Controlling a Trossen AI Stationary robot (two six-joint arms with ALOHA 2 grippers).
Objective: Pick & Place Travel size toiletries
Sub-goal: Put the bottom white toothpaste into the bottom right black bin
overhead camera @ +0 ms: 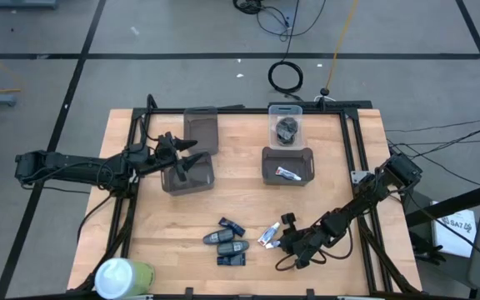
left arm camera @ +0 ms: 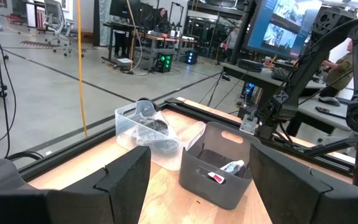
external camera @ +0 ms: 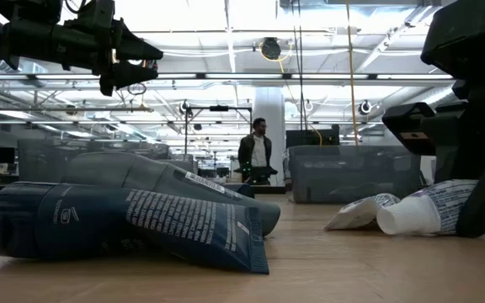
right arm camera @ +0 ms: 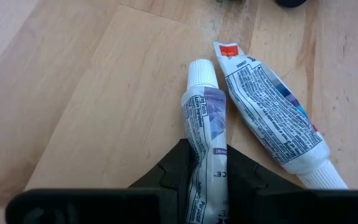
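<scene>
White tube (right arm camera: 205, 134) lies flat on my desk (right arm camera: 73, 93), cap toward nine o'clock, tail pinched between my right end effector (right arm camera: 205, 180) fingers.

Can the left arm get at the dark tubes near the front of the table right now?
Probably yes: the left gripper hangs open above a grey bin, holding nothing, and bare table lies between it and the dark tubes. The right gripper works beside them, though.

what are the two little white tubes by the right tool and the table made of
The two small white printed tubes look like soft plastic or laminate with a slight sheen: one is dented where the right tool pinches it, the other has a flat crimped end. The pale wooden table shows matte grain, likely wood.
</scene>
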